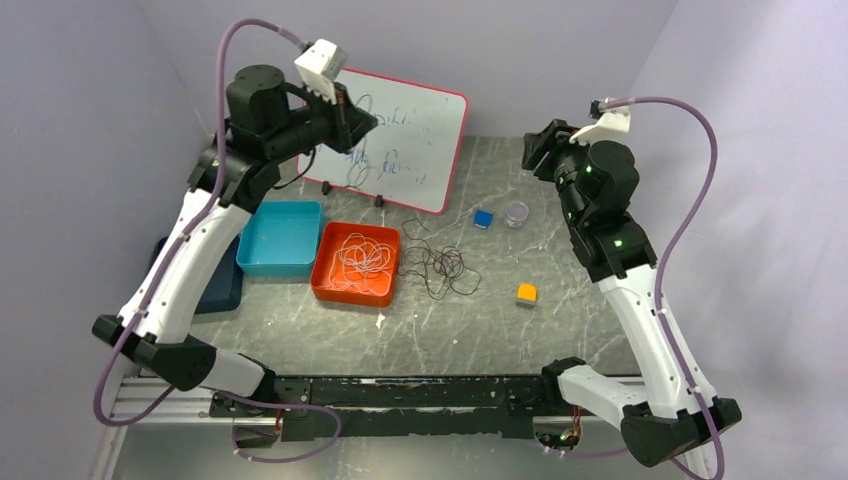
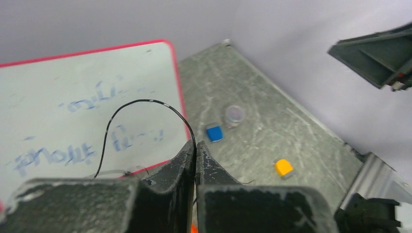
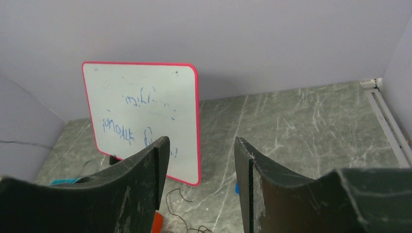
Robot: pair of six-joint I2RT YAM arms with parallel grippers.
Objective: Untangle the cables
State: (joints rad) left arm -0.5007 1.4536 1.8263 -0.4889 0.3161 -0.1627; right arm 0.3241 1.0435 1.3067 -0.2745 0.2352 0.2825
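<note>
My left gripper (image 1: pixel 365 122) is raised in front of the whiteboard, shut on a thin black cable (image 2: pixel 141 101). The cable arcs up out of the pinched fingertips (image 2: pixel 196 148) and drops to the left; from above it hangs as a loop (image 1: pixel 356 170). A coil of white cables (image 1: pixel 362 255) lies in the orange tray (image 1: pixel 330 285). Dark brown cables (image 1: pixel 435 268) sprawl in loops on the table right of that tray, and the right wrist view shows one strand (image 3: pixel 177 206). My right gripper (image 1: pixel 535 150) is held high at the back right, open, with nothing between its fingers (image 3: pixel 201 143).
A red-framed whiteboard (image 1: pixel 410 130) stands at the back. A blue tray (image 1: pixel 282 238) sits left of the orange one, with a dark blue object (image 1: pixel 222 290) beside it. A blue cube (image 1: pixel 484 218), a small clear jar (image 1: pixel 517 213) and an orange cube (image 1: pixel 526 294) lie to the right.
</note>
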